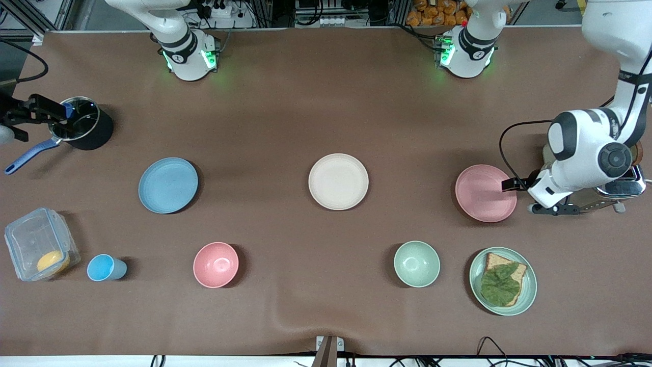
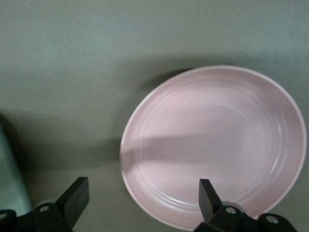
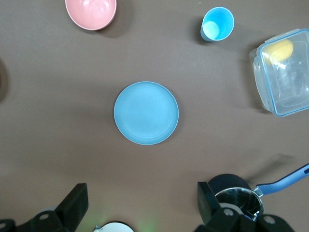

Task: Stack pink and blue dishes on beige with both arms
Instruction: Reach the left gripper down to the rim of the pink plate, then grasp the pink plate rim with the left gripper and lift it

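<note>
The pale pink plate (image 1: 484,193) (image 2: 217,145) lies toward the left arm's end of the table. My left gripper (image 1: 517,196) (image 2: 143,188) is low at its outer edge, open, and the plate's rim sits below the fingers without touching them. In the table's middle is the beige plate (image 1: 338,181), with nothing on it. The light blue plate (image 1: 168,184) (image 3: 146,112) lies toward the right arm's end. My right gripper (image 1: 57,115) (image 3: 142,193) hangs high and open, holding nothing, and shows over the pot at the front view's edge.
A steel pot with a blue handle (image 1: 79,125), a clear box (image 1: 38,244), a blue cup (image 1: 104,267) and a pink bowl (image 1: 216,264) surround the blue plate. A green bowl (image 1: 416,263) and a green plate with bread (image 1: 503,280) lie nearer the camera than the pink plate. A metal appliance (image 1: 624,186) stands under the left arm.
</note>
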Controlling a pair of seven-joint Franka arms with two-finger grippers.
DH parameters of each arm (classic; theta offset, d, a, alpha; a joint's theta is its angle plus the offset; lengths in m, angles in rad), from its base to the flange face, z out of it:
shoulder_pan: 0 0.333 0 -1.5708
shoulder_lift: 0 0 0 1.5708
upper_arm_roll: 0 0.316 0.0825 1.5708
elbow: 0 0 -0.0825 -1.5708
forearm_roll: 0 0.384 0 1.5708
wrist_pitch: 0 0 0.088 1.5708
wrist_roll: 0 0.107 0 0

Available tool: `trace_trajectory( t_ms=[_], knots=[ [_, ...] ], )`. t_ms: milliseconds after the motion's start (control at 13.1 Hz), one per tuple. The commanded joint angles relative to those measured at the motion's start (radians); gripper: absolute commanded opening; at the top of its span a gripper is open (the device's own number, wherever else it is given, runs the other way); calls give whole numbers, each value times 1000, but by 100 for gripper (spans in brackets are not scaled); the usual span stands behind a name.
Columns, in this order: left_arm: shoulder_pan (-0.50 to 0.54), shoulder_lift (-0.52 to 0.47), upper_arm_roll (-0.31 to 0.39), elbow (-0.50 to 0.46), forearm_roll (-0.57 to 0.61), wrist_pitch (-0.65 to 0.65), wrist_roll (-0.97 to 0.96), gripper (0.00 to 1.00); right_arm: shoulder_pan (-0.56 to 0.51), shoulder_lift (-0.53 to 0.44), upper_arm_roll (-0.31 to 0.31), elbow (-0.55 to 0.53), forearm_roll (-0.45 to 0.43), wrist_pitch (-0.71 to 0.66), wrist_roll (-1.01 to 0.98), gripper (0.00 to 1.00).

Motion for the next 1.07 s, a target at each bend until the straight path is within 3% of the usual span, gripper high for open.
trace_trajectory(
  t_ms=[0,685,989],
  knots=[
    [4,30,-6,10,16,14,11,100,10,-5,-11,-5,-2,-10,12,100],
    [32,90,-3,45,18,22,14,99,15,-1,-10,-2,-1,-39,11,100],
    [38,110,-3,47,21,43,15,87,10,2,-10,-2,2,-39,7,100]
  ],
)
